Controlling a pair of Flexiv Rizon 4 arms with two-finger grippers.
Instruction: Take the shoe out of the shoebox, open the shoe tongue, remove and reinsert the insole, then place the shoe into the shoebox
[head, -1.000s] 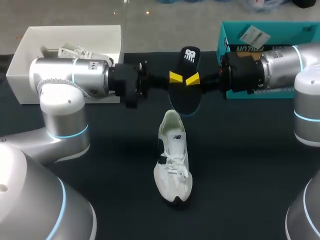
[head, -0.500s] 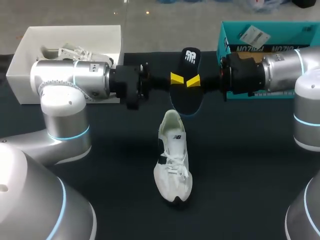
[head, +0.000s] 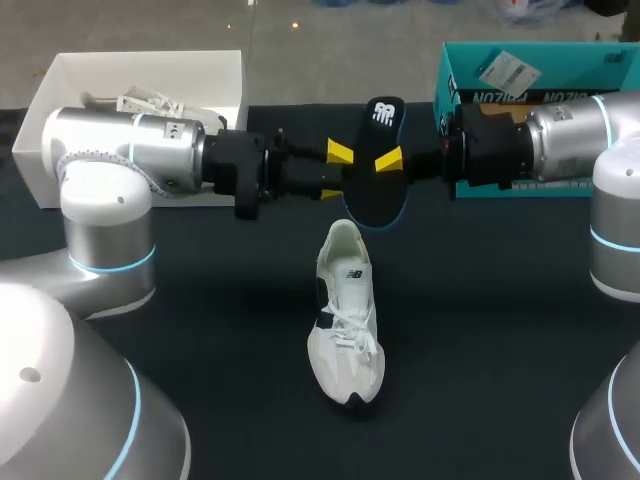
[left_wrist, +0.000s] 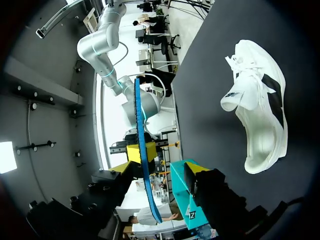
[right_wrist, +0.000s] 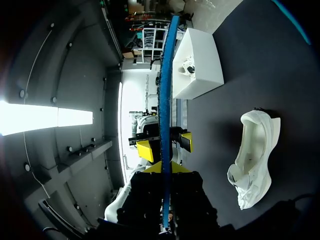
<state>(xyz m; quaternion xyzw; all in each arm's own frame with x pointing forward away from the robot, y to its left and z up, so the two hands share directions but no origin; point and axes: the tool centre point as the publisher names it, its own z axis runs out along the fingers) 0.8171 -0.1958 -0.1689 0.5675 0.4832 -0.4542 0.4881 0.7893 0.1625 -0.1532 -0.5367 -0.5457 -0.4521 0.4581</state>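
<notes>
Insole (head: 374, 195) pinched by right gripper (head: 382, 164); left gripper (head: 335, 172) spread; wrist views alone show it edge-on.

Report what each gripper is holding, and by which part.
The right gripper holds the insole, pinched across its flat faces at about mid-length. The left gripper is open, with its fingers on either side of the insole, and holds nothing.

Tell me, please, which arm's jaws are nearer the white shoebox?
Left. The left jaws hang at the insole's edge, on the side toward the white shoebox; the right jaws, beyond the insole, sit by the teal box.
</notes>
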